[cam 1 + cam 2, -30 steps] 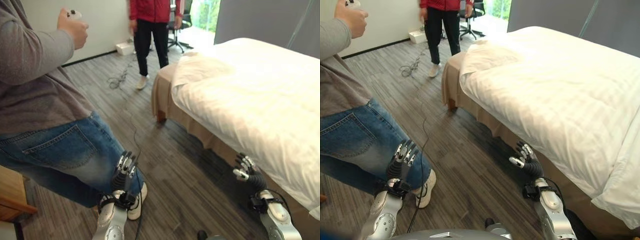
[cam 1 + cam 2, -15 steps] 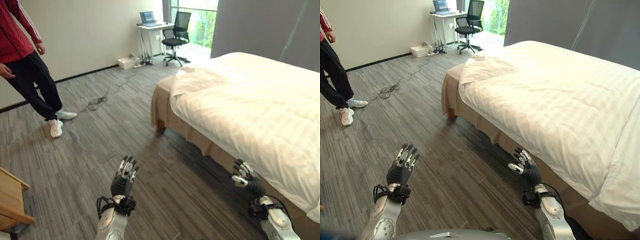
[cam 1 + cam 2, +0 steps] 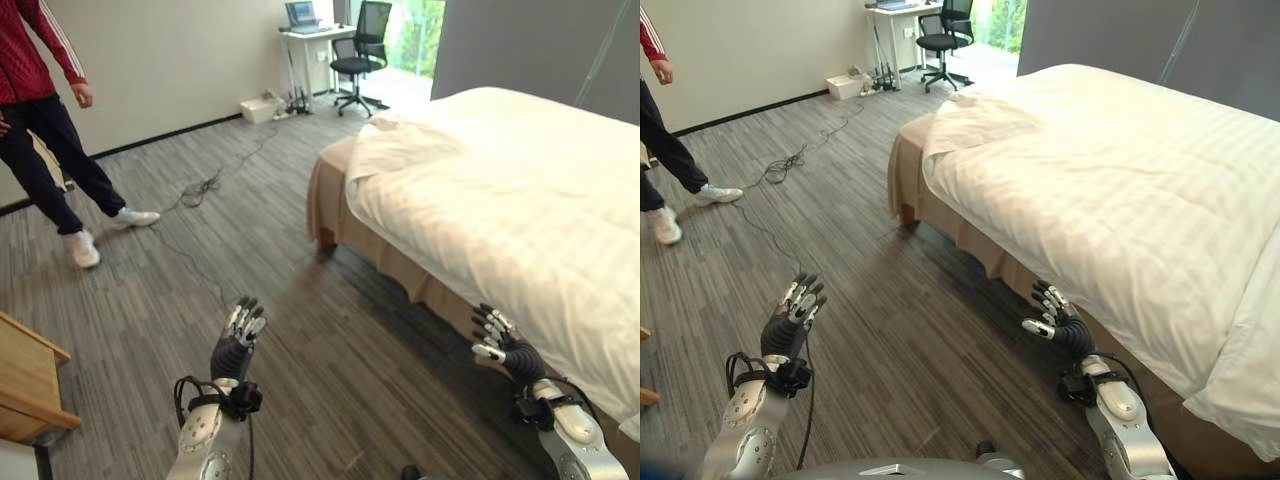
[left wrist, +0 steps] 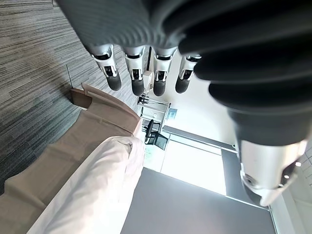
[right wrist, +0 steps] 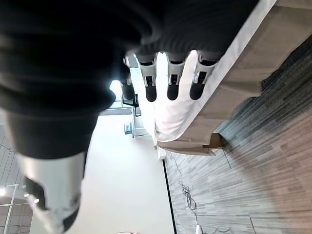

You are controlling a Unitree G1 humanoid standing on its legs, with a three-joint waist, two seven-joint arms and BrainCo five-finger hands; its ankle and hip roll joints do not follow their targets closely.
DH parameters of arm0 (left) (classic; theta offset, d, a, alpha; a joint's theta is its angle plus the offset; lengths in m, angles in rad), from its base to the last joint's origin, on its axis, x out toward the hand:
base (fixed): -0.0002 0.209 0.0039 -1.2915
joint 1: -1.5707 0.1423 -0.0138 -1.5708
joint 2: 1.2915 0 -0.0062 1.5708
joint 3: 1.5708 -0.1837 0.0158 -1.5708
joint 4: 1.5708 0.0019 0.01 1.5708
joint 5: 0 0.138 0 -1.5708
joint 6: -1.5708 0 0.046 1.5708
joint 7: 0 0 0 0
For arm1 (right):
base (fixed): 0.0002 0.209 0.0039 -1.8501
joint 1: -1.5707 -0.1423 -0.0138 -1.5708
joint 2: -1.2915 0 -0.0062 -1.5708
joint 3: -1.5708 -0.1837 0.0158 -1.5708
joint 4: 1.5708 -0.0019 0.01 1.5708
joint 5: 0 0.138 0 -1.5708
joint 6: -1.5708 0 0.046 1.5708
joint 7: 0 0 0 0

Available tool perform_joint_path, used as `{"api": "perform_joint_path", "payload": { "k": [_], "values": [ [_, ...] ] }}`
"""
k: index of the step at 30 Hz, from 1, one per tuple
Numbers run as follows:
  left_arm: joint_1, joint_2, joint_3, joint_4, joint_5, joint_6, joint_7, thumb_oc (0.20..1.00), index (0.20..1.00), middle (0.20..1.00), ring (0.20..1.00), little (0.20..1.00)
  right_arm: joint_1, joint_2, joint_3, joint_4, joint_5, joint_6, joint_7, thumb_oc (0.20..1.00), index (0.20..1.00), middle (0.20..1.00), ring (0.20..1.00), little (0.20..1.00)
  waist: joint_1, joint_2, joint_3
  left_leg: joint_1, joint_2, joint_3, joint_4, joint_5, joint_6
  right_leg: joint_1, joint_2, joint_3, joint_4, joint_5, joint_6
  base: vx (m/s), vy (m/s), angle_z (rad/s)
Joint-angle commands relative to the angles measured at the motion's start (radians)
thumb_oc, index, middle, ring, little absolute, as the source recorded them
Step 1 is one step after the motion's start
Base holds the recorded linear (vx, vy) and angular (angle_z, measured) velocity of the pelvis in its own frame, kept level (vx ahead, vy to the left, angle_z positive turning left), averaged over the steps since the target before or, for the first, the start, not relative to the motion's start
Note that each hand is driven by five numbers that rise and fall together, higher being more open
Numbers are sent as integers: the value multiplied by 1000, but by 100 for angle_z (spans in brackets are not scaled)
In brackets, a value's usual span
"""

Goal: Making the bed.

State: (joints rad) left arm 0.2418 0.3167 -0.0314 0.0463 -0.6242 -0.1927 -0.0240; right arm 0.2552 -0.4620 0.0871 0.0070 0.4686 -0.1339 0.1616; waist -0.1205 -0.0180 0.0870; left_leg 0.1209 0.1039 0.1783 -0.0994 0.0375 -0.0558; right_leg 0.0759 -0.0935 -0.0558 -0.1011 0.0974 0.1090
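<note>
- The bed stands at the robot's right, and it reaches from the near right side far back into the room.
- A white duvet covers the bed. Its long edge hangs over the side that faces the robot, and under it a beige bed skirt hangs down but ends short of the floor.
- At the far corner of the bed the duvet is bunched into a loose fold, and there the beige cover below it is bare.
- The left hand is raised over the grey wooden floor, well apart from the bed. Its fingers are straight and a little spread, and it holds nothing.
- The right hand is low, just beside the edge of the bed, near the bed skirt. I cannot tell if it touches the cloth. Its fingers are also straight, side by side, and nothing is in them.
- A person in a red jacket and dark trousers stands on the floor at the far left, well away from the bed.
- A thin cable lies on the floor between this person and the bed.
- At the back wall there is a small desk with a laptop, and a black office chair is just beside it.
- A corner of light wooden furniture shows at the near left.
</note>
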Motion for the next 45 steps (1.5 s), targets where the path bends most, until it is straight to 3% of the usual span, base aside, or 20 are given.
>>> {"api": "perform_joint_path", "payload": {
  "k": [1,3,5,10,13,15,17,18,20,21,22,24,28,29,32,36,38,40,44,45],
  "values": [
    [-108,43,28,-30,-6,-54,0,1000,1000,1000,1000,1000,-98,-13,-4,-72,-35,-50,8,1000,1000,1000,1000,1000,30,-18,35,-30,38,50,121,-35,-1,-43,14,-70,137,-111,-23,-3,-180,0],
    [-124,50,31,-32,-6,-59,5,1000,1000,1000,1000,1000,-113,-18,7,-72,-32,-55,8,1000,1000,1000,1000,1000,36,-28,49,-83,62,40,237,-35,-15,-42,23,-65,139,-116,-39,-30,-159,3],
    [-192,55,4,-32,-18,-67,10,1000,1000,1000,1000,1000,-145,-35,37,-68,-20,-61,6,1000,1000,1000,1000,1000,60,-38,117,-249,79,-31,540,39,-44,-13,37,-81,151,-136,-87,-86,-159,9],
    [-256,41,-64,0,-52,-76,-1,1000,1000,1000,1000,1000,-133,-37,44,-74,-14,-56,5,1000,1000,1000,1000,1000,52,-23,90,-348,74,122,340,49,-36,54,11,-143,102,-172,-63,185,45,57],
    [-248,47,-80,7,-54,-79,-6,1000,1000,1000,1000,1000,-152,-39,69,-74,-18,-57,5,1000,1000,1000,1000,1000,67,-8,80,-349,50,124,318,62,-16,56,4,-150,108,-174,-55,217,112,33],
    [-247,48,-102,-5,-53,-68,-7,1000,1000,1000,1000,1000,-182,-18,106,-63,-25,-45,1,1000,1000,1000,1000,1000,76,-11,65,-317,27,99,321,16,7,85,-33,-146,138,-199,-40,390,182,-8],
    [-247,43,-119,-4,-60,-63,-6,1000,1000,1000,1000,1000,-193,0,123,-74,-16,-46,5,1000,1000,1000,1000,1000,83,-14,55,-259,-9,104,279,-18,46,68,-76,-148,255,-169,-13,397,239,8],
    [-255,46,-130,-4,-62,-57,8,1000,1000,1000,1000,1000,-217,17,165,-71,-21,-45,2,1000,1000,1000,1000,1000,84,-15,62,-192,-49,108,235,-46,90,-12,-128,-132,478,-58,10,383,316,11],
    [-267,57,-144,-25,-55,-52,17,1000,1000,1000,1000,1000,-226,39,204,-72,-25,-43,5,1000,1000,1000,1000,1000,60,3,95,-87,-82,93,170,-63,139,-158,-154,-85,779,39,19,479,330,35],
    [-282,60,-157,-19,-20,-50,13,1000,1000,1000,1000,1000,-217,36,212,-69,-42,-38,14,1000,1000,1000,1000,1000,28,22,106,-45,-78,55,135,-67,141,-268,-76,-42,830,-18,12,407,174,40],
    [-282,60,-157,-19,-20,-50,13,1000,1000,1000,1000,1000,-217,36,211,-69,-42,-38,14,1000,1000,1000,1000,1000,28,23,105,-46,-77,55,135,-67,140,-268,-75,-42,829,-18,11,454,14,82],
    [-299,51,-171,-20,-41,-58,-7,1000,1000,1000,1000,1000,-185,32,201,-77,-3,-36,30,1000,1000,1000,1000,1000,-21,18,97,38,-95,19,84,-99,99,-309,-70,-62,481,-45,17,532,-104,105],
    [-318,51,-190,-1,-37,-65,-6,1000,1000,1000,1000,1000,-172,30,195,-66,3,-38,23,1000,1000,1000,1000,1000,-48,8,77,92,-94,-7,46,-124,65,-293,-28,-20,171,20,43,423,-156,62],
    [-322,59,-193,-3,-25,-66,-5,1000,1000,1000,1000,1000,-178,24,195,-75,-4,-36,16,1000,1000,1000,1000,1000,-46,4,64,127,-85,-10,42,-140,50,-302,-40,-49,144,68,59,607,-286,30],
    [-320,62,-204,-5,-32,-58,-32,1000,1000,1000,1000,1000,-170,-6,167,-90,-12,-41,16,1000,1000,1000,1000,1000,-51,11,39,132,-27,-18,161,-136,21,-260,-9,-54,209,23,18,431,-221,1],
    [-323,60,-197,-6,-40,-52,-28,1000,1000,1000,1000,1000,-170,-27,146,-95,9,-52,9,1000,1000,1000,1000,1000,-59,28,34,48,46,-20,440,-24,-27,-178,34,-86,179,-23,-47,330,-234,-1],
    [-315,59,-186,-20,-51,-46,-26,1000,1000,1000,1000,1000,-162,-43,138,-95,21,-57,5,1000,1000,1000,1000,1000,-41,13,58,-72,94,-30,774,95,-51,-76,70,-81,128,-65,-113,305,-314,-27],
    [-312,57,-185,-25,-55,-44,-24,1000,1000,1000,1000,1000,-159,-50,134,-97,21,-55,3,1000,1000,1000,1000,1000,-34,5,64,-101,86,-43,809,112,-42,-51,67,-74,114,-71,-124,274,-166,-23],
    [-320,40,-187,-20,-82,-49,-18,1000,1000,1000,1000,1000,-156,-59,121,-107,21,-57,-12,1000,1000,1000,1000,1000,-1,-14,93,-272,32,-51,725,41,-15,18,52,-23,82,-82,-107,304,-31,-46],
    [-311,40,-177,-22,-96,-54,-27,1000,1000,1000,1000,1000,-154,-54,125,-103,25,-59,0,1000,1000,1000,1000,1000,18,-10,98,-303,-1,-51,612,27,-6,39,62,11,78,-94,-95,300,51,-54]
  ]
}}
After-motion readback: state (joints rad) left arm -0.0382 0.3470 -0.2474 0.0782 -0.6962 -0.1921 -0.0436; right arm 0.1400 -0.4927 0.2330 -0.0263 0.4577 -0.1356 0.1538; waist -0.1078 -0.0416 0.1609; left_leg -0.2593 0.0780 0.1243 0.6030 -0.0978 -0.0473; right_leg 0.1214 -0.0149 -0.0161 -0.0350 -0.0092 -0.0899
